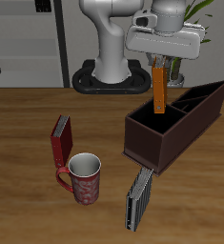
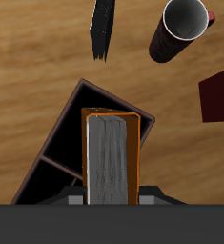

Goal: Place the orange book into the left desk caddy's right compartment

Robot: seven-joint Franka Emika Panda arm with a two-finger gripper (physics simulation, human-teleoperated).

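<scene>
The gripper (image 1: 159,65) pinched the orange book (image 1: 159,91) by its upper end, hanging it upright over the desk caddy (image 1: 171,129), apparently above the left compartment so it could drop straight in.
</scene>
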